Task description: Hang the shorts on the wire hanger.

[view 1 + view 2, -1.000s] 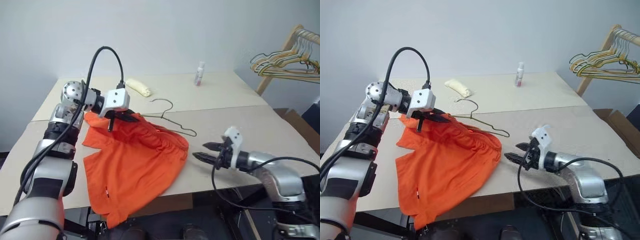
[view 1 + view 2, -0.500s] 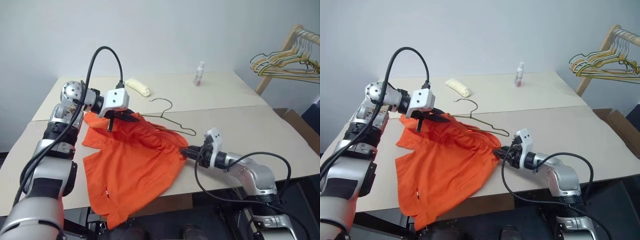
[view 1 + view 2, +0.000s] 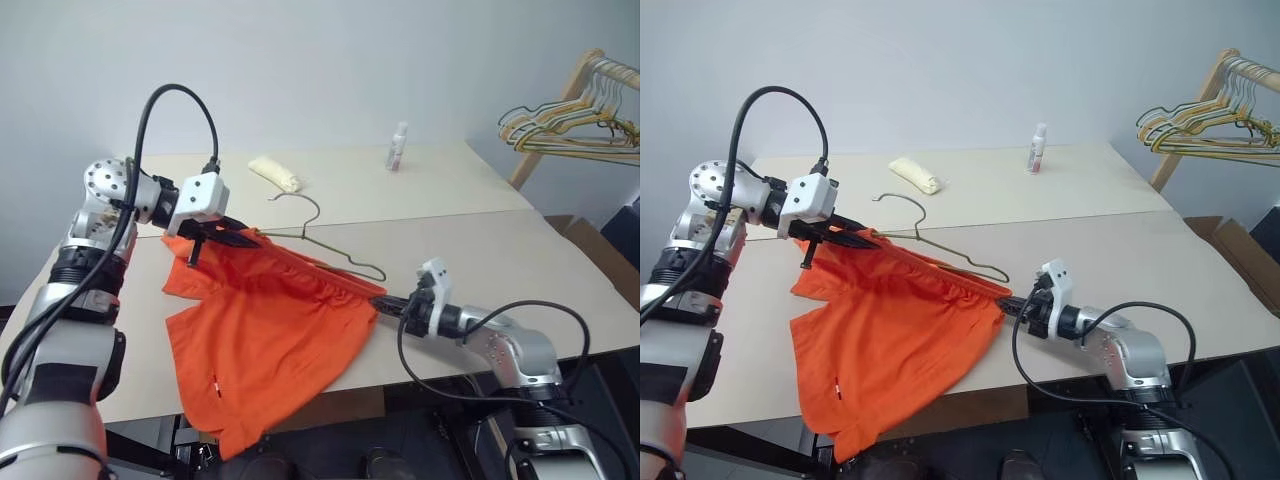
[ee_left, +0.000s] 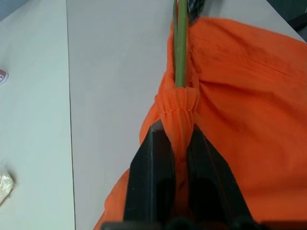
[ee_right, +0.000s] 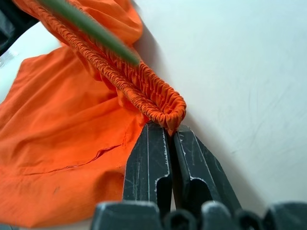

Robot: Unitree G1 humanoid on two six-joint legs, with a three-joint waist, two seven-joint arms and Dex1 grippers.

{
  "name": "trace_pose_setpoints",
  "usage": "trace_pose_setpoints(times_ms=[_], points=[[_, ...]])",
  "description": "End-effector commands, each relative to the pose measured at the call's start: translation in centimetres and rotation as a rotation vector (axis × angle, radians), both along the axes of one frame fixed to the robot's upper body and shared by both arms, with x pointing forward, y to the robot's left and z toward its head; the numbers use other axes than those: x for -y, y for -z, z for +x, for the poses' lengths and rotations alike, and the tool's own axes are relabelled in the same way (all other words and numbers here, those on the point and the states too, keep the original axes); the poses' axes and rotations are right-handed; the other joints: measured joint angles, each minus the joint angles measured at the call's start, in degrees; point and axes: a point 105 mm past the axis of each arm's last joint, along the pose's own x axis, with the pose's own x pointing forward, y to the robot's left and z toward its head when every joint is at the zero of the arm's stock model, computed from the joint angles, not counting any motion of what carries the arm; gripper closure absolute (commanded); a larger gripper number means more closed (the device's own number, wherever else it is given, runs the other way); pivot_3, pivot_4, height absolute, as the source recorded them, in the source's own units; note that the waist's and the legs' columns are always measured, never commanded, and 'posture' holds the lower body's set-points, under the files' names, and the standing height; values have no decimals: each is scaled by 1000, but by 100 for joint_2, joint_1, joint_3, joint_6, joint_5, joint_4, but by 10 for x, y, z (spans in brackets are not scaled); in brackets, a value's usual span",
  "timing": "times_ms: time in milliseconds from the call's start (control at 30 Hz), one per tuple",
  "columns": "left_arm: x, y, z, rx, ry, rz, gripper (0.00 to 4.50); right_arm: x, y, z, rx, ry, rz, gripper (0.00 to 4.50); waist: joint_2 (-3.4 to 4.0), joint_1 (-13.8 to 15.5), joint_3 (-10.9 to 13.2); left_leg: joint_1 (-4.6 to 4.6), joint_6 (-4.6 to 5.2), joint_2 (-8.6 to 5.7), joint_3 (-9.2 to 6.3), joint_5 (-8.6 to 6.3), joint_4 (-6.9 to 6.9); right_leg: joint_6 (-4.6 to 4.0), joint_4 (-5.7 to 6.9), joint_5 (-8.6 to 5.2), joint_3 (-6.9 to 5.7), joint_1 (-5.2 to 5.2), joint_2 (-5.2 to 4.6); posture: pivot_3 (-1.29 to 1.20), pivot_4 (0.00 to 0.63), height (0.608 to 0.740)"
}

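The orange shorts (image 3: 265, 340) lie on the table (image 3: 480, 240), their lower part hanging over its front edge. The gathered waistband is stretched between my two grippers. My left gripper (image 3: 250, 238) is shut on the bunched waistband at the far left end, seen close up in the left wrist view (image 4: 176, 129). My right gripper (image 3: 385, 302) is shut on the waistband's near right end (image 5: 170, 125). The wire hanger (image 4: 181, 48) runs along the waistband and partly under the cloth, its hook (image 3: 318, 212) lying free on the table behind the shorts.
A rolled yellow cloth (image 3: 275, 173) and a small bottle (image 3: 399, 146) stand at the back of the table. A wooden rack with several hangers (image 3: 570, 125) is at the far right, beyond the table's edge.
My right gripper moved in from open at the table's front and shut on the waistband's right end. My left gripper pulled left with its end, drawing the waistband taut; the hanger shifted left with it.
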Motion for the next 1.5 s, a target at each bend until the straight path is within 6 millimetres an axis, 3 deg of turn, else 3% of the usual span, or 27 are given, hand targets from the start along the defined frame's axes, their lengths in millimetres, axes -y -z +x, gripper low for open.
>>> trace_pose_setpoints(times_ms=[33,300,500,667,833,1300,1333,1367,1500], points=[[-6,-14,-1,46,0,17,4500,18,-19,4,89,2,-30,4424,0,5,0,1,1,0,0,0,1,0,0,0,-1,1,0,98,0,740],[-9,1,14,92,-65,104,4500,29,-33,-9,240,-148,-217,4424,-1,12,0,0,1,0,5,-1,1,1,-2,-1,1,0,3,96,0,740],[3,1,22,141,-70,87,4500,25,-65,-17,452,-355,-472,4424,-1,57,0,-1,4,1,7,-2,4,3,-7,-1,1,-1,3,80,0,740],[21,-12,33,241,-80,45,4500,13,-116,0,629,-386,-589,4424,-1,38,1,0,4,2,11,-3,7,2,-13,-1,6,-4,4,61,0,740],[32,-21,35,281,-64,11,4500,-3,-144,10,708,-393,-614,4424,-1,47,1,-6,6,2,11,-4,5,2,-11,-1,2,-6,4,57,0,740],[43,-15,23,261,-8,-53,4500,-19,-130,16,814,-442,-712,4424,-1,54,0,-10,8,-1,13,-5,8,7,-9,2,2,-9,-1,71,0,740],[42,-15,22,260,-5,-49,4500,-20,-129,16,819,-450,-713,3900,-1,53,0,-10,8,-1,13,-5,8,7,-9,2,2,-8,-1,71,0,740],[42,-14,22,262,-6,-46,4500,-20,-128,15,818,-458,-718,3773,-1,53,1,-10,8,-2,13,-5,8,7,-9,2,2,-8,-1,73,0,740],[42,-15,23,265,-23,-65,4500,-14,-115,19,780,-464,-771,2410,-1,55,0,-10,7,-2,13,-4,8,6,-9,2,2,-8,-1,74,0,740]])
